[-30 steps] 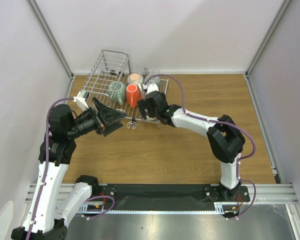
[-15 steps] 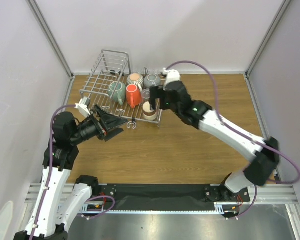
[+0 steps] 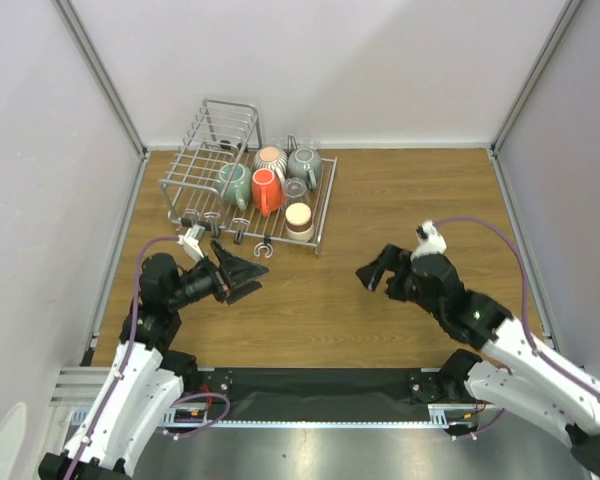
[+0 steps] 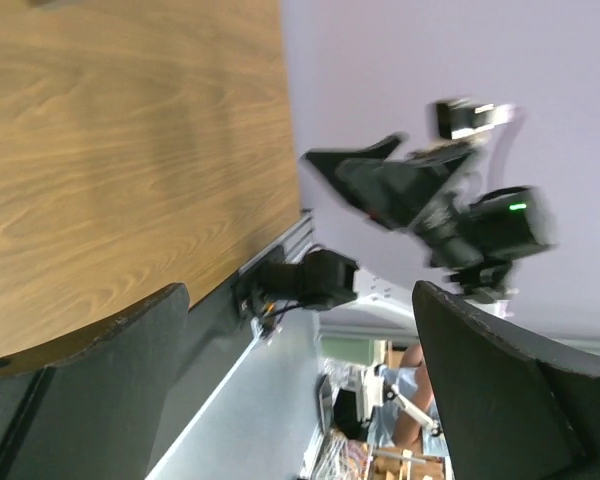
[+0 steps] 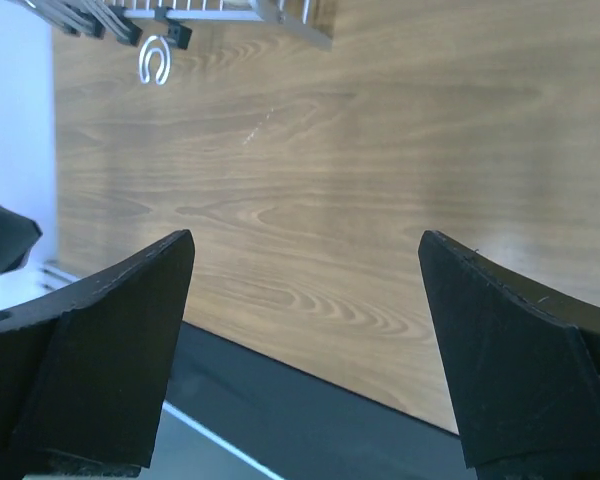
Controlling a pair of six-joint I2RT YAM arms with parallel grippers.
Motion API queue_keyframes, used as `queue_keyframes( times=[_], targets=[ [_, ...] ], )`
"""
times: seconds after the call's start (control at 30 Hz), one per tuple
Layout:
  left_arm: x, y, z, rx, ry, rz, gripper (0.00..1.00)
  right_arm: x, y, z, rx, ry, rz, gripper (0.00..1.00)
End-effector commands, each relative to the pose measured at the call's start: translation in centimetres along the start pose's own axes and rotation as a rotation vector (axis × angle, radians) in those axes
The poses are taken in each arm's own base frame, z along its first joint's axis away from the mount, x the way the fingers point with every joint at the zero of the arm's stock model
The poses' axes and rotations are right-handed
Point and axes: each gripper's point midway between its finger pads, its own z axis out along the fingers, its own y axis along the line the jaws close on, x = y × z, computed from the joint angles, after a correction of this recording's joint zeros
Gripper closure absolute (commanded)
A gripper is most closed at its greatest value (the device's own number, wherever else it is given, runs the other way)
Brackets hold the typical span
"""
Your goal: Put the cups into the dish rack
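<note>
Six cups (image 3: 266,190) stand packed on the dish rack (image 3: 192,170), right of its upright slots (image 3: 225,122), so loading looks finished. That likely explains why the left end effector (image 3: 252,280) hangs on the rack's near side and the right end effector over the open table, both spread wide and empty.

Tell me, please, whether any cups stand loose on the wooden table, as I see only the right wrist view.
Observer: None that I can make out; the top view shows the cups in the silver wire dish rack.
Operator: Does the left hand hold anything?
Observer: No, the left hand is open and empty, short of the rack's near edge.
Operator: Which cup sits nearest the arms?
Observer: The cream-beige cup, at the rack's near right corner.
</note>
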Motion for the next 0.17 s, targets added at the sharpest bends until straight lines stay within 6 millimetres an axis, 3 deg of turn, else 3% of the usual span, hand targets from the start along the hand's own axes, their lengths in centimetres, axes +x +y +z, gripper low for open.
queue_keyframes(
  times=[0.0, 0.1, 0.13],
  targets=[
    [-0.2, -3.3, -0.6, 0.204, -0.053, 0.104, 0.00, 0.2, 0.6, -1.0, -0.118, -0.051, 0.213, 0.00],
    [0.6, -4.2, -1.1, 0.324, -0.057, 0.133, 0.00, 1.3, -0.7, -1.1, -0.087, -0.037, 0.294, 0.00],
    [1.1, -3.4, -1.0, 0.336, -0.046, 0.094, 0.00, 0.8, -0.2, -1.9, -0.132, -0.055, 0.288, 0.00]
  ],
)
